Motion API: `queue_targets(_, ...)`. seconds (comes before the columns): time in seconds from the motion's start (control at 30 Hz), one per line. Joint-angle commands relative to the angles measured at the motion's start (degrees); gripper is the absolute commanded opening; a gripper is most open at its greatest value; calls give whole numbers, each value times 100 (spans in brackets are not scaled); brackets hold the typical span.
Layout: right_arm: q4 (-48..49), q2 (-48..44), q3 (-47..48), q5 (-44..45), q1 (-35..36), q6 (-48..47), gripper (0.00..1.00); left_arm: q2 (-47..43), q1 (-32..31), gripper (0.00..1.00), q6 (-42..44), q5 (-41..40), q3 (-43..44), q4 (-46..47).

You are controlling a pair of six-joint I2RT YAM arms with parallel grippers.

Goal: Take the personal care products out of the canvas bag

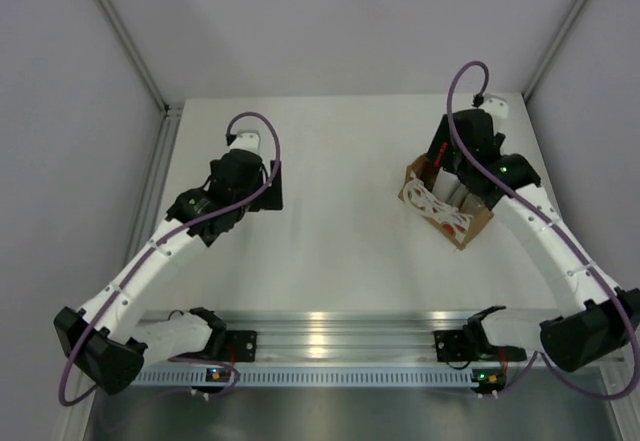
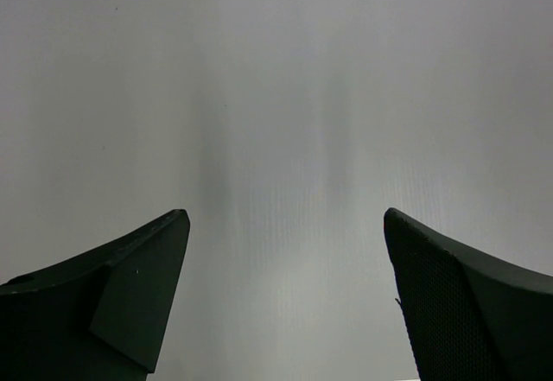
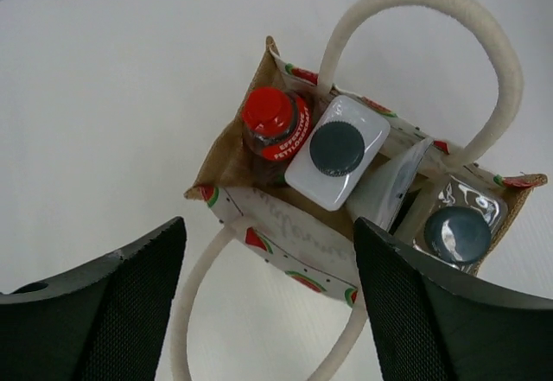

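The canvas bag (image 1: 446, 210) stands upright on the right side of the table, tan with a white-and-red pattern; it also shows in the right wrist view (image 3: 304, 244). Inside it stand a red bottle (image 3: 273, 120), a white bottle with a dark cap (image 3: 337, 149), a grey-white tube (image 3: 390, 189) and a clear bottle with a dark cap (image 3: 458, 231). My right gripper (image 3: 270, 273) is open and empty, hovering above the bag's near side and cream handle (image 3: 195, 307). My left gripper (image 2: 285, 260) is open and empty over bare table at the left.
The white table (image 1: 340, 251) has walls at left, right and back. A metal rail (image 1: 330, 333) runs along the near edge between the arm bases. The bag's other cream handle loop (image 3: 449, 27) arches up on its far side.
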Motion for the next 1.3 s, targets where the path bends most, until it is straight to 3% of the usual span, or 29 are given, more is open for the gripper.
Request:
queue_targets(0.0,519,569,536,781,79,261,75,-3,-7,98,78,97,-65,56)
queue_targets(0.17,528,1335,975,1204,79,375,65,-38,-7,98,78,141,-74,65)
queue_targets(0.33,537,2002,1362,1318,61,490,62,-46,-16,98,87,211,-83,65)
queue_targets(0.5,563,2276,1363,1362,0,788,53,-73,-7,98,87,220,-101,74)
queue_targets(1.27,862,2654,625,1318,-115,1421,46,-38,-7,98,104,334,-101,82)
